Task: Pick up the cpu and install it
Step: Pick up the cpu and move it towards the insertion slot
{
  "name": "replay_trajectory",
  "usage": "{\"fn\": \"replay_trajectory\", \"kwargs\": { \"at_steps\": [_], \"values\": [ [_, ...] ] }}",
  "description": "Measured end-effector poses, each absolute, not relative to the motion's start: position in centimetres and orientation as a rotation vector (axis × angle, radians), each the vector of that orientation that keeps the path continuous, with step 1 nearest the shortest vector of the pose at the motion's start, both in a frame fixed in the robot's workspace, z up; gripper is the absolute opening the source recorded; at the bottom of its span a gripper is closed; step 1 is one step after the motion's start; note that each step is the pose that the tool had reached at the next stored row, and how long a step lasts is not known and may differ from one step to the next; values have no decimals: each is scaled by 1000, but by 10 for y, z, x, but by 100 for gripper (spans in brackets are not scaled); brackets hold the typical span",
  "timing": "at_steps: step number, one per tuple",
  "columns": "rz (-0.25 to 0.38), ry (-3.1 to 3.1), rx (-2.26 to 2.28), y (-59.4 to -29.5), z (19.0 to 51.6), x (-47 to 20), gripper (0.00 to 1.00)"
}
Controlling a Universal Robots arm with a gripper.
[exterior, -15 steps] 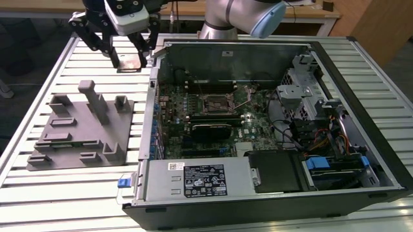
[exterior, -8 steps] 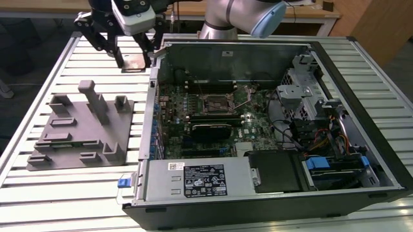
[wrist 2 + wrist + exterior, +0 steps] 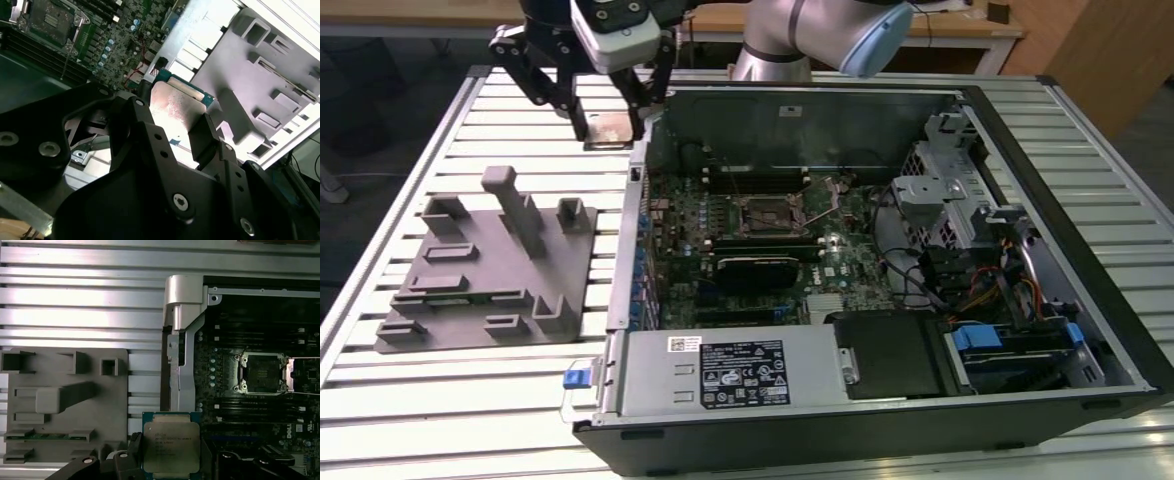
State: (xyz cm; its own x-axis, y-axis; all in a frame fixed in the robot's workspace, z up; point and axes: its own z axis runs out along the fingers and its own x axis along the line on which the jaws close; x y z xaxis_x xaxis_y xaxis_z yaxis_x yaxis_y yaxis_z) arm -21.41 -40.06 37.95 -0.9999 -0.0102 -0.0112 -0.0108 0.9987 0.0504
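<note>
The cpu (image 3: 610,131), a small flat square chip with a silvery top, hangs above the slatted table just outside the case's far corner on the exterior view's left. My gripper (image 3: 608,128) is shut on it, one black finger on each side. In both wrist views the cpu (image 3: 171,446) (image 3: 176,106) sits between the fingers (image 3: 204,131). The open black socket frame (image 3: 767,212) (image 3: 261,372) lies on the motherboard inside the case, apart from the chip, its thin lever raised.
The open computer case (image 3: 987,100) takes up the middle and the exterior view's right, with drive bays and cables inside. A grey plastic tray (image 3: 480,270) (image 3: 65,400) with upright posts lies on the slatted table (image 3: 400,400) beside the case.
</note>
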Motion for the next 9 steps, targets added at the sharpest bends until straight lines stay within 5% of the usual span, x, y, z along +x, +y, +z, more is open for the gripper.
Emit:
{"fn": "replay_trajectory", "kwargs": {
  "at_steps": [9],
  "values": [
    [79, 3130, -16, -401, 379, -203, 54]
  ]
}}
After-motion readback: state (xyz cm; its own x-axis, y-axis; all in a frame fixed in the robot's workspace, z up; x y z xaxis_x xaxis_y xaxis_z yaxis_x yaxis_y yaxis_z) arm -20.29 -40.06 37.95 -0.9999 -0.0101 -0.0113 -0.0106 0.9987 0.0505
